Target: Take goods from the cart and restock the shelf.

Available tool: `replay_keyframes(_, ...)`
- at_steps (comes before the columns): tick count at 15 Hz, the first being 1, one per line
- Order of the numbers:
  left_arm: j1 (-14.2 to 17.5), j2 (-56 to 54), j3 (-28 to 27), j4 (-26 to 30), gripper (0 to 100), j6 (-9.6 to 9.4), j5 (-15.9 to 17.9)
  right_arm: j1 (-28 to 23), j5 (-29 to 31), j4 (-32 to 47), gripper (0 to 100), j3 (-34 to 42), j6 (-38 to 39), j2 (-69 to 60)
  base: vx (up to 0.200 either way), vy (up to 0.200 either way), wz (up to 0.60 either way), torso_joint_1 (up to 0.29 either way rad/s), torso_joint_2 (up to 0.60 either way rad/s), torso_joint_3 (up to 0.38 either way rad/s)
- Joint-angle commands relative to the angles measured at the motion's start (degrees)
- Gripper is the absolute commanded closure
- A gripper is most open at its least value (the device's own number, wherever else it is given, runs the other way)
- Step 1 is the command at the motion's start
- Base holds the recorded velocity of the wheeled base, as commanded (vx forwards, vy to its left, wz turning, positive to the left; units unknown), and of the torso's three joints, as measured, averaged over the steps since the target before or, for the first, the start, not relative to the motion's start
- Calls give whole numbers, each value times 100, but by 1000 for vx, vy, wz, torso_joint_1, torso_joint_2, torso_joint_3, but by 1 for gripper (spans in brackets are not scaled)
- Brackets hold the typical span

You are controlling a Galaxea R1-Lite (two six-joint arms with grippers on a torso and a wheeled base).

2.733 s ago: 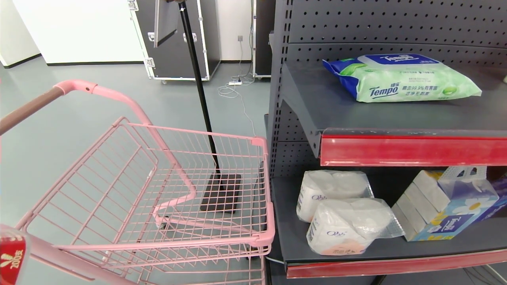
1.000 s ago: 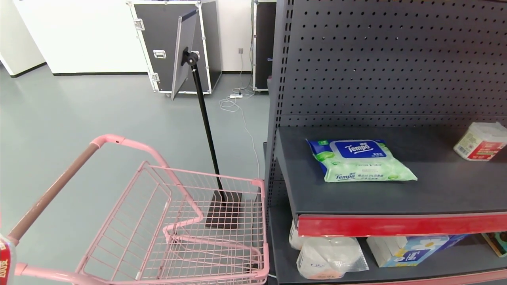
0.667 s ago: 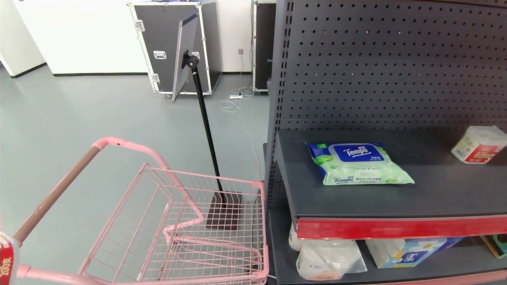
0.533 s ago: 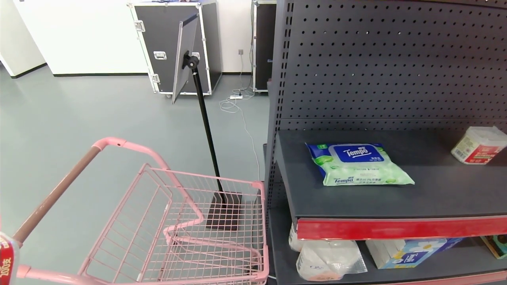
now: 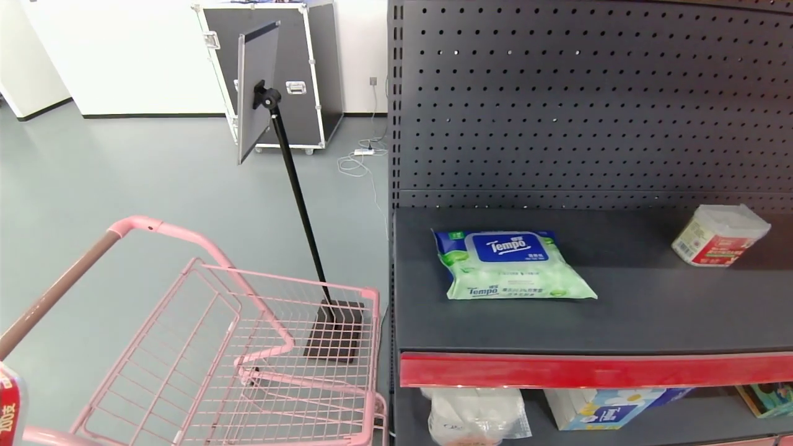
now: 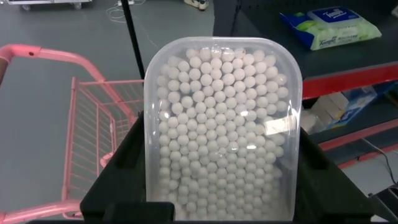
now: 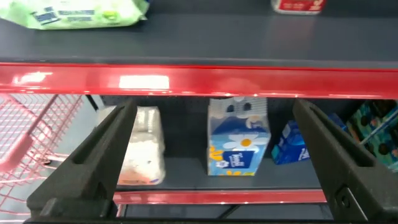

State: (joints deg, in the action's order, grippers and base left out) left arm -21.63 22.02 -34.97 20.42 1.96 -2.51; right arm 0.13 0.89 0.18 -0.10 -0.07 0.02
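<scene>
The left gripper [image 6: 221,168] gripped a clear tub [image 6: 222,118] of white swab tips between its fingers. The right gripper [image 7: 211,155] gaped wide, holding nothing, facing the shelf [image 5: 619,322] at centre right. The pink cart [image 5: 370,294] stood lower left.

Bright, even overhead light. White glare patch on red shelf strip [image 7: 144,81] just beyond right gripper [image 7: 214,109]. Small highlights on clear tub [image 6: 224,93] in left gripper [image 6: 222,127]. Deep shade over lower shelf [image 7: 186,177] under strip.
</scene>
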Motion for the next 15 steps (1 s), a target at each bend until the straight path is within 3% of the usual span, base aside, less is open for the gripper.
replay_keyframes(1,1,13,-1,-3,100,-12,5,4,-1,-1,0,1,-1,-2,0,-200,0,2,-2,7)
replay_keyframes(15,1,-40,26,-29,100,-135,23,4,-10,-1,0,1,-1,-2,0,-200,0,1,2,2)
